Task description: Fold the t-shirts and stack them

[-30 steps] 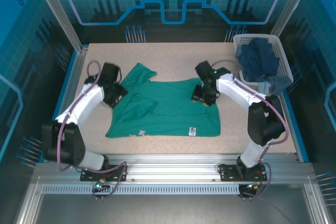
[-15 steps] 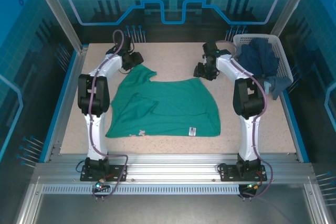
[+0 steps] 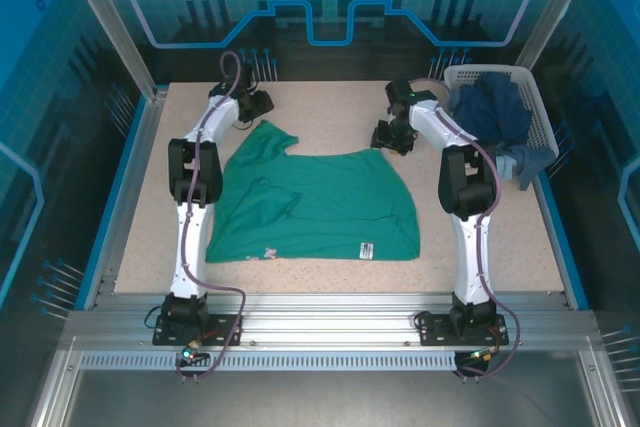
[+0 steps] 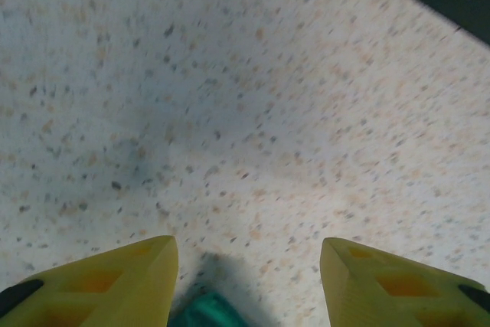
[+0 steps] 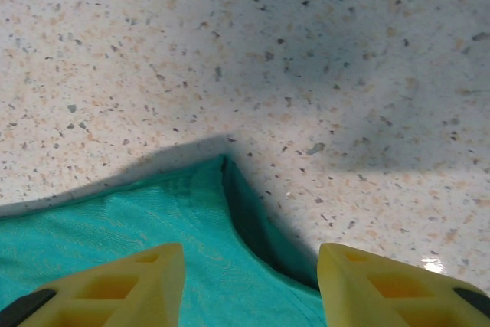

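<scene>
The teal-green t-shirt (image 3: 315, 207) lies spread mid-table. Over its far right corner the right gripper (image 5: 251, 254) hangs wide open, empty; at its far left tip the left gripper (image 4: 249, 252) gapes equally, holding nothing. Navy t-shirts (image 3: 488, 112) sit heaped in the white basket (image 3: 541, 119), far right

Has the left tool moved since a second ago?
Yes. The left tool has gone from over the left side of the teal t-shirt out toward the far edge of the table, near the shirt's far-left corner.
</scene>
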Controlling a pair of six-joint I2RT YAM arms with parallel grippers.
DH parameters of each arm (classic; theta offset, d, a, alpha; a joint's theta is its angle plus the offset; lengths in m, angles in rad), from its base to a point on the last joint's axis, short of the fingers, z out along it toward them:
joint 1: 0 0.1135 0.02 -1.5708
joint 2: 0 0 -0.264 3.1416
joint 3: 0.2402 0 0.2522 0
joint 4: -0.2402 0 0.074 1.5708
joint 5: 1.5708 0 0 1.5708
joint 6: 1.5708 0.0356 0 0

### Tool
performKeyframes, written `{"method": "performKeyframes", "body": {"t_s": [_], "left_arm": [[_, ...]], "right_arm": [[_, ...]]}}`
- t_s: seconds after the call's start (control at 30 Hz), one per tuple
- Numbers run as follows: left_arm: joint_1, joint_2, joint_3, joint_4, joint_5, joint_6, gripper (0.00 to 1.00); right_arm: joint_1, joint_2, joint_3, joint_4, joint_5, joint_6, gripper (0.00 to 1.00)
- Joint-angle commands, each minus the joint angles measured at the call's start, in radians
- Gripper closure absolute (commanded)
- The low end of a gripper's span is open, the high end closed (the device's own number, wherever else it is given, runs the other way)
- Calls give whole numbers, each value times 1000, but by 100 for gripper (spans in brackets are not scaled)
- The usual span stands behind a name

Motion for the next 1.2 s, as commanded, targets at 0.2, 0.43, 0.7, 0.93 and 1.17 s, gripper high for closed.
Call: {"method": "performKeyframes", "body": {"t_s": [0.2,0.43,0.7,0.93,1.17], "left_arm": [[-18,42,66,-162,-26,62,53],[-28,81,114,-237,-46,83,55],[-37,97,128,-248,-55,79,75],[-48,54,150,-237,-57,96,99],[-60,9,129,-235,-62,107,100]], "right_arm": [[-17,-5,6,-38,17,46,50],[-16,-22,-29,-17,28,64,50],[-15,-18,-24,-1,20,52,46],[-11,28,10,18,13,39,45],[9,89,80,20,-30,17,50]]}}
